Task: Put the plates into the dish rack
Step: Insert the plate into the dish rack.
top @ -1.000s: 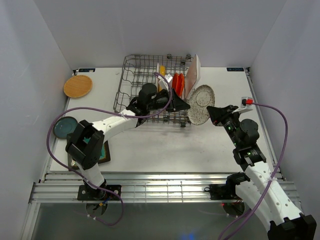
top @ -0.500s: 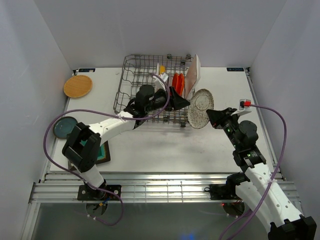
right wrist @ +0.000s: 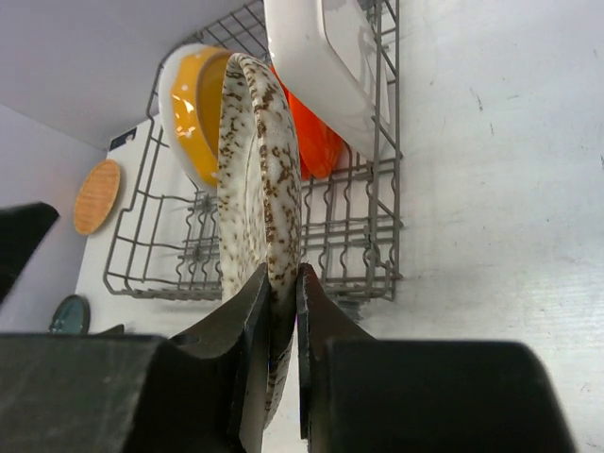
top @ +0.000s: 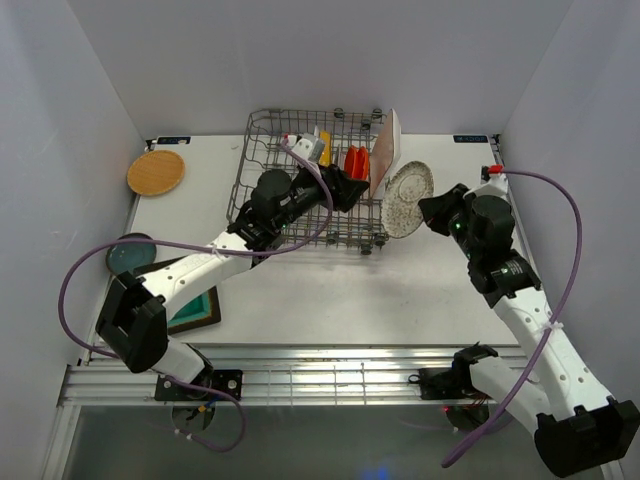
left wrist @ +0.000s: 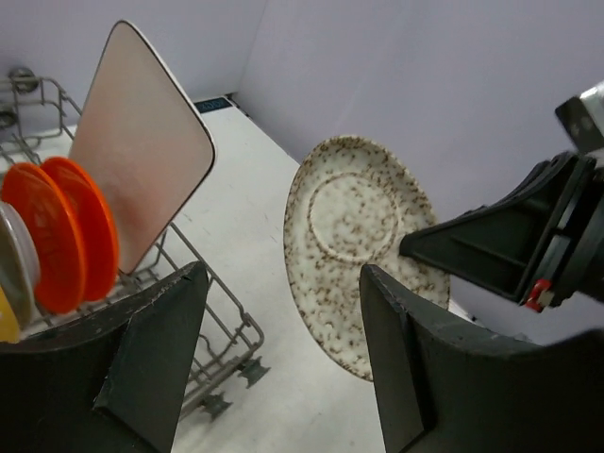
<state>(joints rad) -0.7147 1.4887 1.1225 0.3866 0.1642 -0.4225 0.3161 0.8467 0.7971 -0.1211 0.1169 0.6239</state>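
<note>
A pale speckled plate [top: 408, 197] hangs on edge just right of the grey wire dish rack [top: 268, 165], with my right gripper [top: 430, 210] shut on its lower rim [right wrist: 280, 283]. My left gripper [top: 348, 190] stands open over the rack's right end, facing that plate [left wrist: 354, 236] with nothing between its fingers [left wrist: 156, 349]. Standing in the rack are a white rectangular plate [top: 385, 150], two orange-red plates [top: 355, 160] and a yellow one [right wrist: 193, 104]. A wooden plate [top: 156, 172], a dark teal plate [top: 125, 255] and a square teal plate [top: 197, 308] lie on the table at left.
The left arm reaches across the rack's front with its purple cable [top: 120, 250] looping over the table's left side. The right arm's cable [top: 570, 250] arcs along the right wall. White walls close in the table [top: 300, 280] on three sides.
My left gripper has opened, let go of the speckled plate and drawn back over the rack. The right gripper keeps the plate about where it was.
</note>
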